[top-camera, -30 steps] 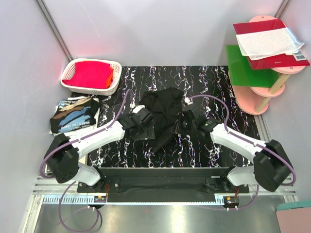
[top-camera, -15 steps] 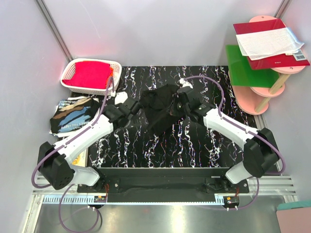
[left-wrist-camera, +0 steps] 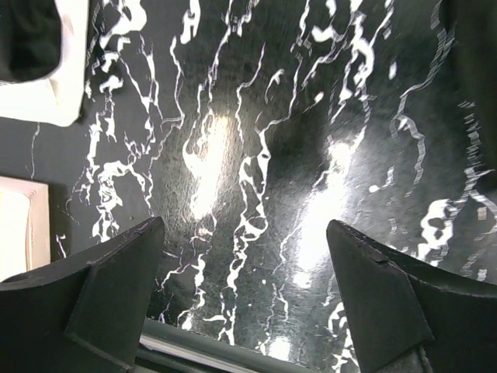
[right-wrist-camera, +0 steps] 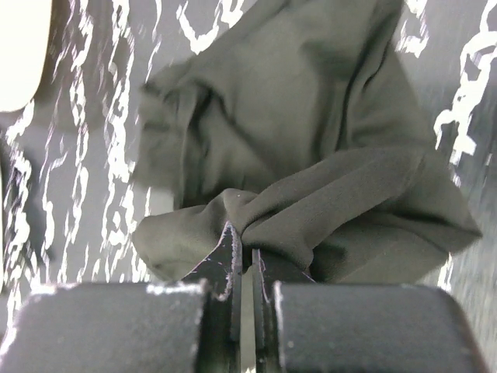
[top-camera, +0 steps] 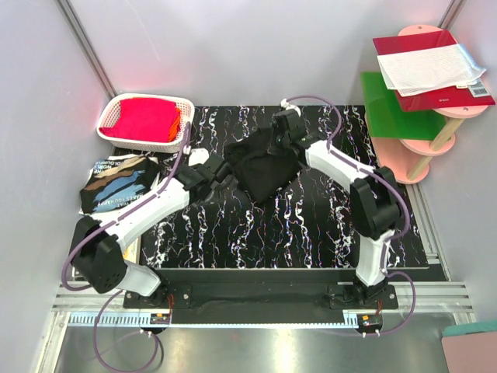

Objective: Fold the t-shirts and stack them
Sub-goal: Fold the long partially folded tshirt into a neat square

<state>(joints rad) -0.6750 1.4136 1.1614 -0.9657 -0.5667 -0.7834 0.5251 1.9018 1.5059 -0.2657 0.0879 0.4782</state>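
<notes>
In the middle of the counter (top-camera: pixel 326 225) lies the crumpled black t-shirt (top-camera: pixel 260 167) — a loose heap, with no clear long axis. The right hand (right-wrist-camera: pixel 242 247) is at the heap's far right edge, closed tight on a fold of its cloth. The left hand (left-wrist-camera: pixel 242 227) is just beside the heap's left edge, wide open and holding nothing. Under it is only bare counter, and the cloth shows at the right border of its wrist view. So the shirt lies very near, to the right of this hand. I judge it must reach right for an opposite edge — then both hands can spread the cloth. Another t-shirt (top-camera: pixel 116 186), print up, lies well left of the heap.
</notes>
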